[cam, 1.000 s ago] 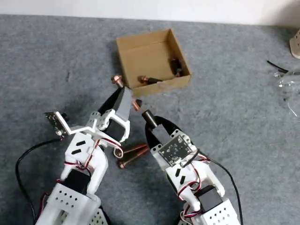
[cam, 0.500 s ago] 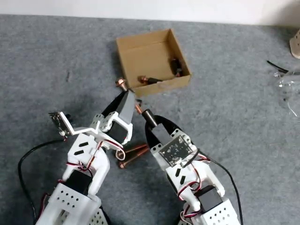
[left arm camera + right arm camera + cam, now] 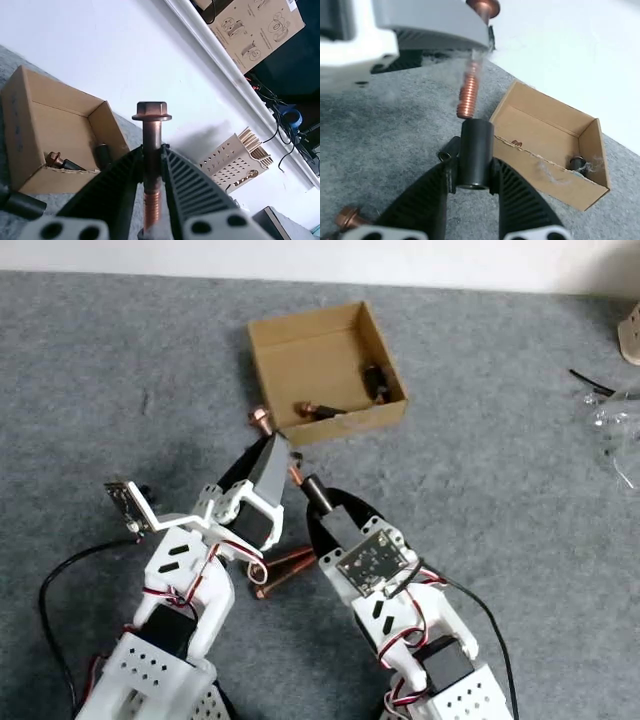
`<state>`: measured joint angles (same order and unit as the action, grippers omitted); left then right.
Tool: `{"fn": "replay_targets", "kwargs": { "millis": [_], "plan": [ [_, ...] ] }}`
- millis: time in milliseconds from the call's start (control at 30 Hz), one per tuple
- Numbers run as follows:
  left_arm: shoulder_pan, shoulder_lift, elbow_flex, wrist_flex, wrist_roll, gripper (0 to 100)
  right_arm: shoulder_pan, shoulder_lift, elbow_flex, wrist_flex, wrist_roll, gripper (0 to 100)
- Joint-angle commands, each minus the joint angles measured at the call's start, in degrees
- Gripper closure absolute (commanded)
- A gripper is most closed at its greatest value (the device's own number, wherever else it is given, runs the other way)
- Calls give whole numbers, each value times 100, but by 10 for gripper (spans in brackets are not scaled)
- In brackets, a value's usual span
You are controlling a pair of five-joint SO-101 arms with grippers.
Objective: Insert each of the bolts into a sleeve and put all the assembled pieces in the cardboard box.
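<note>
1. Now we see the copper bolt mid-frame, clamped in the left gripper.
2. Its threaded tip sits just beside the black sleeve, which the right gripper pinches.
3. The cardboard box lies upper centre.

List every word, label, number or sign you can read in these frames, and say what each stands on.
No text is clear enough to quote.
Carton in the room behind, left wrist view: printed drawings and small print, too blurred to read.
Cardboard box, outer wall, left wrist view: faint dark marks, illegible.
Cardboard box, one wall, right wrist view: a small reddish mark, illegible.
</note>
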<state>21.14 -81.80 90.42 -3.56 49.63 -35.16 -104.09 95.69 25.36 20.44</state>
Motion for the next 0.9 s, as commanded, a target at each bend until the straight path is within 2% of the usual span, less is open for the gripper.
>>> {"fn": "replay_targets", "kwargs": {
  "millis": [0,400,600,867],
  "plan": [
    [101,-110,-66,-141,26,995,-145,-119,593,-110,-35,995],
    [-136,-110,-92,-141,70,995,-163,-119,593,-110,-26,995],
    [-145,-110,-101,-141,70,995,-356,-119,593,-84,-26,995],
    [-4,-101,-22,-105,141,995,-215,-127,593,-66,-26,995]
  ]
}}
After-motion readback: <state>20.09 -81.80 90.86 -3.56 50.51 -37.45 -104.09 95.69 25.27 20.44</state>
